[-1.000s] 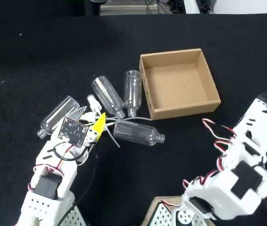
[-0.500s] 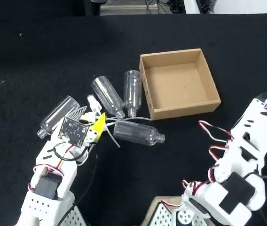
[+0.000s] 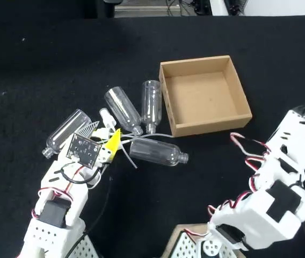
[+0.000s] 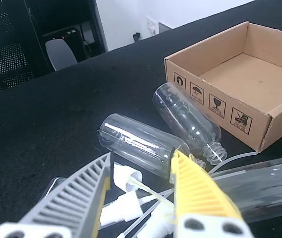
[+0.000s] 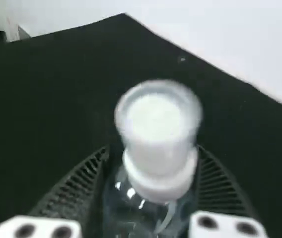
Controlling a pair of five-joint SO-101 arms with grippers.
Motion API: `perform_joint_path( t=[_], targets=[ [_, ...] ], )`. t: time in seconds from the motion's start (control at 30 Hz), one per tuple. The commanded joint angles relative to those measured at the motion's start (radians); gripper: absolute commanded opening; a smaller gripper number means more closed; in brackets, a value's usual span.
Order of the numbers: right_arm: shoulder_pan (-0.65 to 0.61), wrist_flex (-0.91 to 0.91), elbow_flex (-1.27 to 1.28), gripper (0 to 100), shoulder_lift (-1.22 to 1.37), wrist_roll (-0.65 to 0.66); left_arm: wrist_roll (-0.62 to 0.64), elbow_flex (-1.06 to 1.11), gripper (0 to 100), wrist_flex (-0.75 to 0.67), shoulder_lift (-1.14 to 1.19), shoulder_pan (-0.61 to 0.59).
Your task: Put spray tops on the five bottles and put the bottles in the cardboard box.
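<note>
1. The right gripper (image 5: pixel 152 148) is open around a clear bottle (image 5: pixel 143 210), one ribbed finger on each side of it. This bottle carries a white spray top (image 5: pixel 158 124) on its neck. In the high view the right arm (image 3: pixel 281 177) stands at the table's right side, well apart from the other bottles.
2. The left gripper (image 4: pixel 141 158) has its grey and yellow fingers spread apart and holds nothing. It hangs just above the loose spray tops (image 4: pixel 123 191), which lie on the black table (image 3: pixel 61 64) with thin white tubes trailing from them.
3. The nearest bottle (image 3: pixel 157 151) lies on its side just beside the yellow finger. It is uncapped, and its open neck points toward the right arm.
4. The side bottle (image 3: pixel 66 131) lies uncapped on the other side of the left gripper, slanting away from the pile.
5. Beyond the spray tops lie two more uncapped bottles, the slanted bottle (image 3: pixel 123 110) and the straight bottle (image 3: pixel 151 105). Their necks point back toward the arms.
6. The cardboard box (image 3: pixel 211 124) sits farthest out, open at the top, with the straight bottle just beside its wall.
</note>
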Motion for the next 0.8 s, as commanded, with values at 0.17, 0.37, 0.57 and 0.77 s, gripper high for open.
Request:
perform_joint_path(
  t=[0.17, 0.37, 0.57, 0.77],
  targets=[
    [-0.005, 0.011, -0.013, 22.6, 0.008, 0.003, 0.006, 0.024, 19, 0.008, -0.006, 0.015],
    [-0.005, 0.011, -0.012, 22.6, 0.01, 0.003, 0.006, 0.024, 19, 0.008, -0.006, 0.015],
    [0.003, 0.006, 0.004, 9.0, 0.01, 0.003, 0.006, 0.024, 19, 0.008, -0.006, 0.015],
    [0.017, 0.011, 0.005, 2.1, 0.01, -0.003, 0.006, 0.024, 19, 0.008, -0.006, 0.015]
  ],
)
